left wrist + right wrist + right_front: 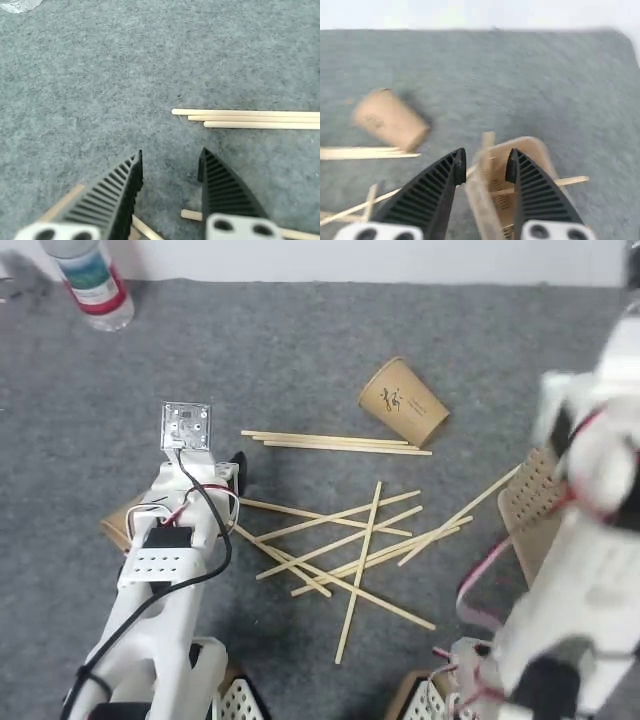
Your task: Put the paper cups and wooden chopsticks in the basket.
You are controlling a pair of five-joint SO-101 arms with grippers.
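Right wrist view: spread claw (486, 152) over basket (540, 152)

Probably a robotics lab bench: grey felt tabletop (300, 350), plain white wall (350, 258), stray water bottle (92, 280).

High view: parked up over the near edge of the desk (300, 340), staring down and a bit forward, far enough back to catch most of the top out to the far edge.

Left wrist view: strapped right behind the left hand (171, 152), hugging the desk, aimed forward and down past it. Shares three side-by-side chopsticks (250, 119) with the high view, same chopsticks (335, 443) mid-desk there.

Right wrist view: riding behind the right hand (487, 151), higher off the desk, tilted out toward the far edge and far right corner. Overlaps the high view on the paper cup (390, 119) and basket (520, 165), so same paper cup (403, 400) and basket (530, 502).
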